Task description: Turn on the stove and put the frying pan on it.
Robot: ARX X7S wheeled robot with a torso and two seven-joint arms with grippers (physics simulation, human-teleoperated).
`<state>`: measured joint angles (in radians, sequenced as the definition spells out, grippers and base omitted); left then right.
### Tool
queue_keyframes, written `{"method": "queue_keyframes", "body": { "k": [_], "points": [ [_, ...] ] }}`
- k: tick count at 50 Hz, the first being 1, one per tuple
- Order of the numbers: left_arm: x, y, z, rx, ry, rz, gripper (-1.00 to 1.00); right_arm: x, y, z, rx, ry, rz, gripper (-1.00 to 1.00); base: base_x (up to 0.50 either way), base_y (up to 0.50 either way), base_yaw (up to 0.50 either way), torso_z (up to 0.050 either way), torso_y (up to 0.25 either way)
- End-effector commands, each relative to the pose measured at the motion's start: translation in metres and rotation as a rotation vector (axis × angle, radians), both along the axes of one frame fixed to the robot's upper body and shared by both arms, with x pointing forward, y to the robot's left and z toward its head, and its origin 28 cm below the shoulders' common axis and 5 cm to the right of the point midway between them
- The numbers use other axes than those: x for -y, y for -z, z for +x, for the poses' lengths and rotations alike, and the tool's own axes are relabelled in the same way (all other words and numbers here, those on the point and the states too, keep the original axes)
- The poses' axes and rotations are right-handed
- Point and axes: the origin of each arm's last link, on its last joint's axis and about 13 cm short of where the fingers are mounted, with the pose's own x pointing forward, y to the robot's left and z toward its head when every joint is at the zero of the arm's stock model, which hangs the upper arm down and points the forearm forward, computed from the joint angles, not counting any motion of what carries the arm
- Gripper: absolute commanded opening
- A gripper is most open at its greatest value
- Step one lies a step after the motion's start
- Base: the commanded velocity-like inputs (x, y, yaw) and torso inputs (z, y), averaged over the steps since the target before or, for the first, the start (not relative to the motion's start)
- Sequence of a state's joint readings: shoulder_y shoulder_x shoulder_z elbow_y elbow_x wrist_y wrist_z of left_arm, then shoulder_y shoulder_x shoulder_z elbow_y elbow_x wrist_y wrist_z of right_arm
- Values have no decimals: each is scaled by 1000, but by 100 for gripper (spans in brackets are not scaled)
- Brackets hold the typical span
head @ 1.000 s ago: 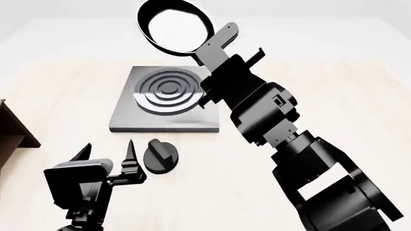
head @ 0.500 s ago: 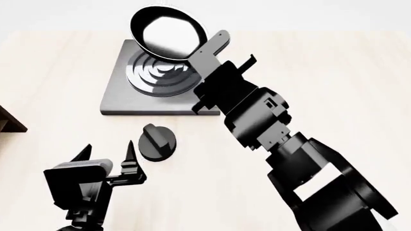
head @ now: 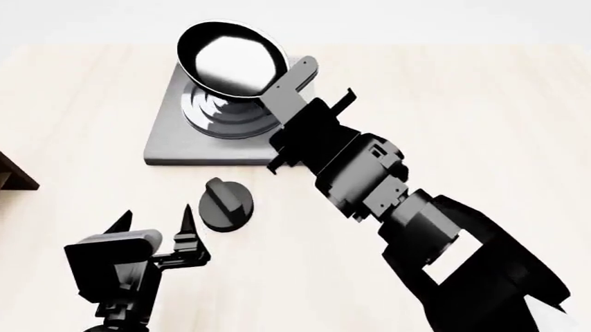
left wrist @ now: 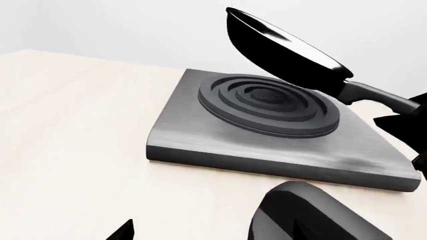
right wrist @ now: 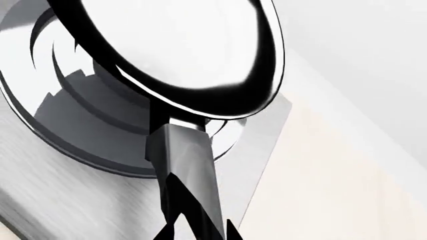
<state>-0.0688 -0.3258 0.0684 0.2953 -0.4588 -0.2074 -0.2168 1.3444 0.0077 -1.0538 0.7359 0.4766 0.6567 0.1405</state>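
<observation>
- The small round black frying pan with a glossy reflective inside (head: 231, 57) hangs in the air over the flat square grey metal stove slab (head: 171, 142). The left wrist view shows the frying pan (left wrist: 283, 50) tilted, its far rim raised, with a clear gap between its underside and the dark round burner of concentric rings (left wrist: 270, 102).
- The pan's long black handle (head: 288, 84) runs back from the bowl into the right gripper (head: 300, 111), whose jaws are closed on it. In the right wrist view the handle (right wrist: 183, 170) comes straight toward the camera from the pan (right wrist: 180, 45).
- In the head view the pan covers the far part of the burner (head: 226, 114); the near arc of rings shows beneath it.
- The stove (left wrist: 200, 145) lies flat on the pale wooden table (head: 461, 104).
- The separate round black knob with a raised grip bar (head: 224, 204) sits on the table just in front of the slab's near edge, apart from it.
- The left gripper (head: 152, 232) is near the knob, on the robot's side of it, not touching. Its two pointed fingers (head: 187, 225) stand spread apart with nothing between them.
- A corner of a dark brown wooden shelf (head: 14, 180) shows at the left edge of the head view, well apart from the stove.
</observation>
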Motion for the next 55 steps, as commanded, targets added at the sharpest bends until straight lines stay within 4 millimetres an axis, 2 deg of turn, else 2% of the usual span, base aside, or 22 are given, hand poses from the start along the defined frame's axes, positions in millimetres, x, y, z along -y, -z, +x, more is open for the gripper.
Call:
{"method": "queue_keyframes", "body": {
  "k": [1,9,31,32,45,52,55],
  "points": [
    [-1,1,0,-3,-4,-2,100,-2,-5,5,87,19,-47,-100,0,0,0,0,0],
    [-2,1,1,-3,-9,-3,100,-2,9,4,59,7,-83,-100,0,0,0,0,1],
    [-3,2,1,-7,-18,-8,100,-2,25,1,22,-7,-133,-100,0,0,1,0,0],
    [-4,2,1,-8,-19,-8,100,-2,26,1,17,-7,-139,100,0,0,3,0,0],
    [-4,3,0,-10,-19,-8,100,-1,26,1,-14,-11,-125,100,0,0,0,0,0],
    [-4,2,1,-9,-19,-8,100,-4,18,0,-155,-54,49,100,0,0,0,0,0],
    [-4,2,1,-8,-20,-8,100,-4,17,1,-158,-57,57,100,0,0,0,0,0]
  ]
}}
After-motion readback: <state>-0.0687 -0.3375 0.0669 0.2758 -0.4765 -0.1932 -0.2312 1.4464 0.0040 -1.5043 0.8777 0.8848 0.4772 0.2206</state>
